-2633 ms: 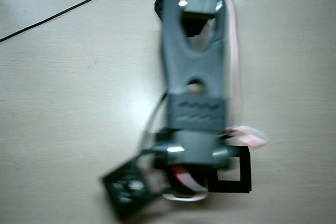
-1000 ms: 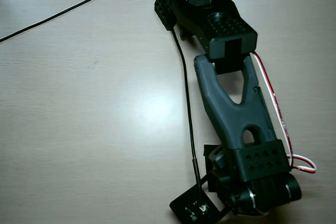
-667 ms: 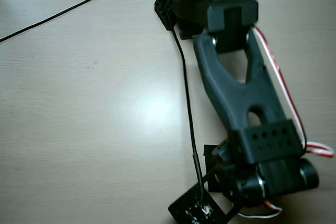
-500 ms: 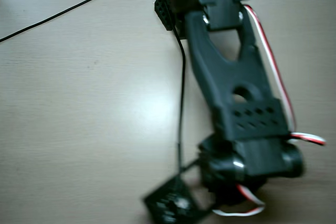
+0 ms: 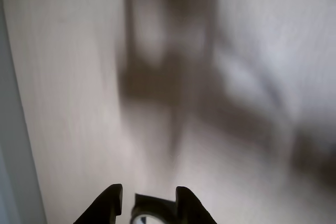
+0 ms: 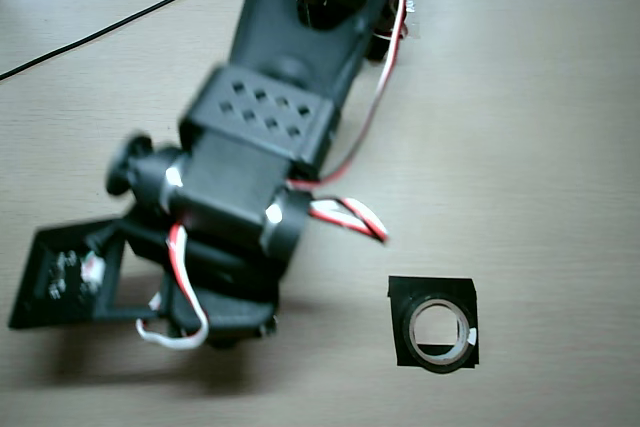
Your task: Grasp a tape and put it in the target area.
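Wrist view cuts off the tape (image 5: 149, 214) between blurred gripper (image 5: 149, 203) fingers.

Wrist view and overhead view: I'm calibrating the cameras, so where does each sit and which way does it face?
Wrist view: rides behind the gripper, looking forward and down past its two dark fingertips at the blurred table.
Overhead view: fixed above, looking straight down at the arm and the tape inside the target area.
Shared: the pale table and the tape; the arm hides the gripper from above.
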You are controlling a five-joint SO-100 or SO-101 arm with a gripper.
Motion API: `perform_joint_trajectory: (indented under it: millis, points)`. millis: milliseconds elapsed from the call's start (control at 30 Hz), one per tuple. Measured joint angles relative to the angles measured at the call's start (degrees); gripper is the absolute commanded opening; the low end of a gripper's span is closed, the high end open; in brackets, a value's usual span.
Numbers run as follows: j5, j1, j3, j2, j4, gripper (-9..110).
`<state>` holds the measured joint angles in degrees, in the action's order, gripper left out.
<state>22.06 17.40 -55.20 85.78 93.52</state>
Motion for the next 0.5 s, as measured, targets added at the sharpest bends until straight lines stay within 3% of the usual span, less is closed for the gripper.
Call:
perform_joint_trajectory:
  millis: [500]
  points:
    - [3.16, -3.34, -22.41, 14.24, -6.94, 12]
